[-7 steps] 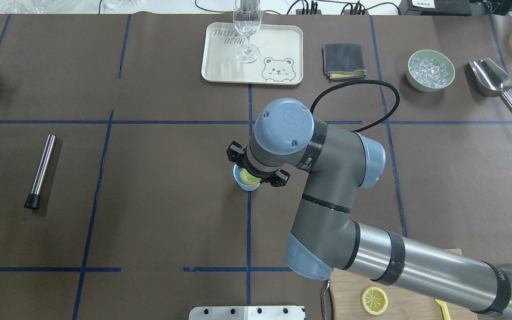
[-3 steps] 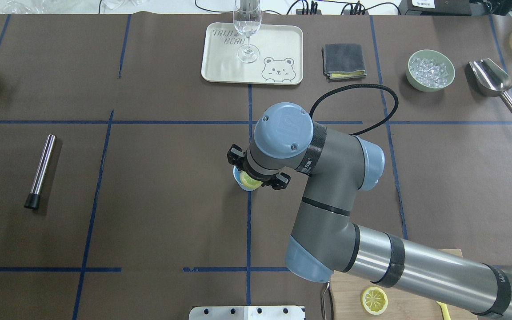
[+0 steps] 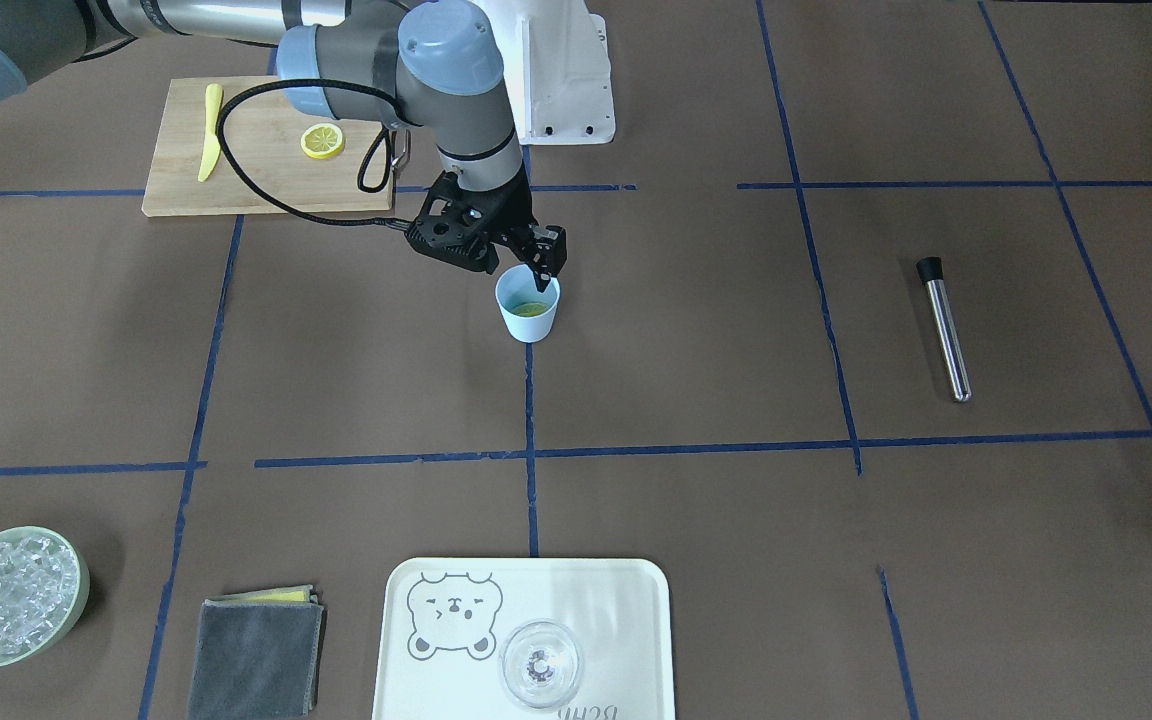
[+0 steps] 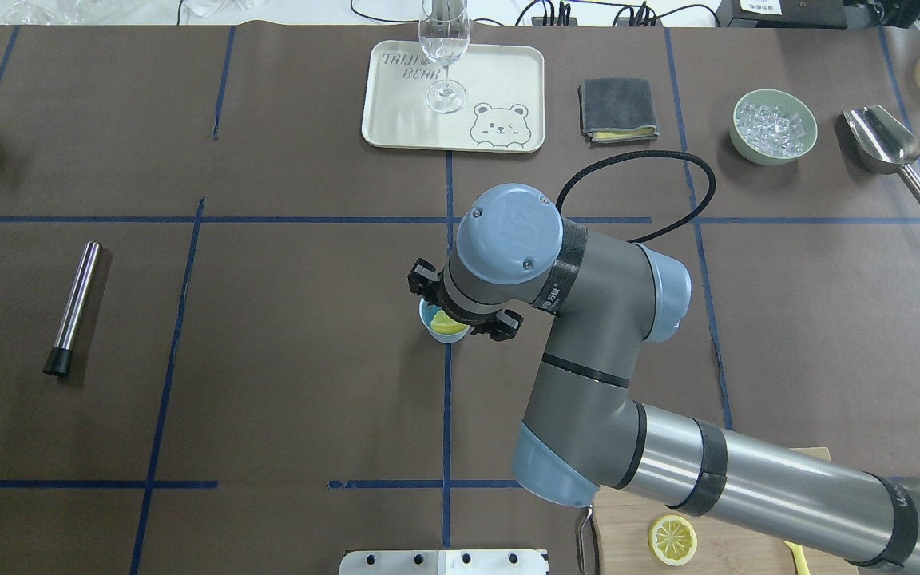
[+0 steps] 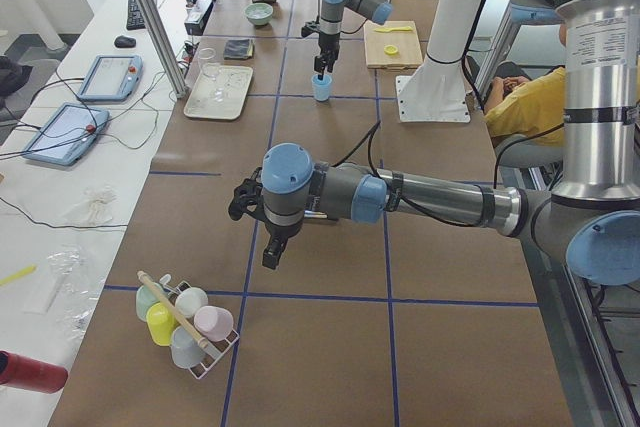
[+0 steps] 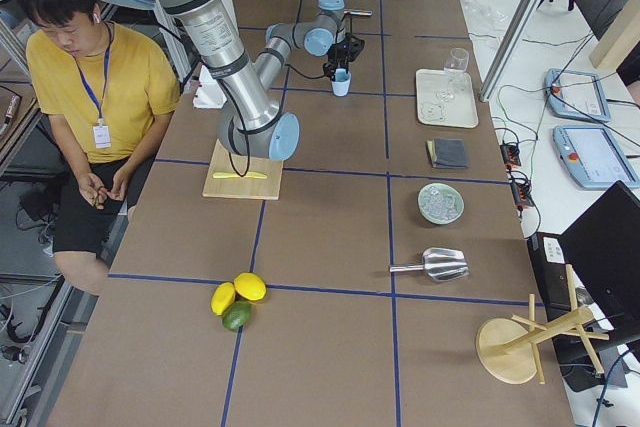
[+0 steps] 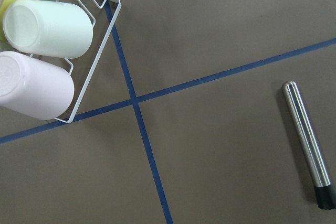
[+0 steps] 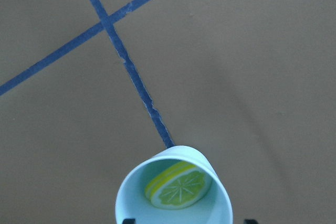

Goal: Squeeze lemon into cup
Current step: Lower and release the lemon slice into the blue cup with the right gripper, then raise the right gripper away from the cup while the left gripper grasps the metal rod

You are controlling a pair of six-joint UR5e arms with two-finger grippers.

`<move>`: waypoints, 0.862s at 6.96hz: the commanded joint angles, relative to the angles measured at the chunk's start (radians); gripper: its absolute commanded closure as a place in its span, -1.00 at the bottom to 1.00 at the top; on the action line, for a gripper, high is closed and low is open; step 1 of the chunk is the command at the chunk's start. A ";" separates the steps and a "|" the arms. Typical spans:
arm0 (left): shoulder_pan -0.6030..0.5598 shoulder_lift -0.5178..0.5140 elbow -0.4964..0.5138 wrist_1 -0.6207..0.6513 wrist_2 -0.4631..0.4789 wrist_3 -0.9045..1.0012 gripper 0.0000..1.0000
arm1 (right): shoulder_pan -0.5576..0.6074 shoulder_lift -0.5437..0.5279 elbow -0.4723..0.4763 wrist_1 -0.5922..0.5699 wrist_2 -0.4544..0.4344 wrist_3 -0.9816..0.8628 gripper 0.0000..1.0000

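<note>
The light-blue cup point(image 3: 528, 318) stands at the table's middle on a blue tape line. A lemon slice point(image 8: 178, 186) lies tilted inside the cup point(image 8: 122, 195), against its wall; it also shows in the overhead view point(image 4: 444, 323). My right gripper point(image 3: 519, 268) hangs open just above the cup's rim, fingers spread to either side, holding nothing. A second lemon slice point(image 3: 322, 140) lies on the wooden cutting board point(image 3: 256, 190). My left gripper point(image 5: 270, 252) hovers over bare table far from the cup; it is open.
A yellow knife point(image 3: 208, 145) lies on the board. A steel rod point(image 4: 73, 307) lies at the left. Tray point(image 4: 396, 120) with a stemmed glass point(image 4: 444, 48), grey cloth point(image 4: 618, 110), ice bowl point(image 4: 774, 126) and scoop point(image 4: 883, 144) line the far edge. A cup rack point(image 7: 47, 51) is near my left wrist.
The right wrist dipped slightly over the cup and stayed down. The lemon slice now sits lower and smaller inside the cup.
</note>
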 commanded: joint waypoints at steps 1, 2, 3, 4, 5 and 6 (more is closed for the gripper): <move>0.008 -0.002 0.000 -0.002 0.002 -0.004 -1.00 | 0.033 0.006 0.014 0.000 0.030 -0.003 -0.63; 0.030 -0.005 0.000 -0.009 0.002 -0.013 -1.00 | 0.085 -0.029 0.054 -0.003 0.123 -0.009 -1.00; 0.046 -0.002 0.010 -0.010 0.002 -0.044 -1.00 | 0.142 -0.134 0.185 -0.005 0.177 -0.061 -1.00; 0.119 -0.005 0.010 -0.025 0.011 -0.176 -1.00 | 0.192 -0.263 0.297 -0.005 0.214 -0.198 -1.00; 0.165 -0.005 0.031 -0.090 0.012 -0.264 -1.00 | 0.240 -0.367 0.354 -0.002 0.245 -0.308 -1.00; 0.257 -0.012 0.043 -0.164 0.014 -0.403 -1.00 | 0.307 -0.472 0.390 0.000 0.292 -0.451 -1.00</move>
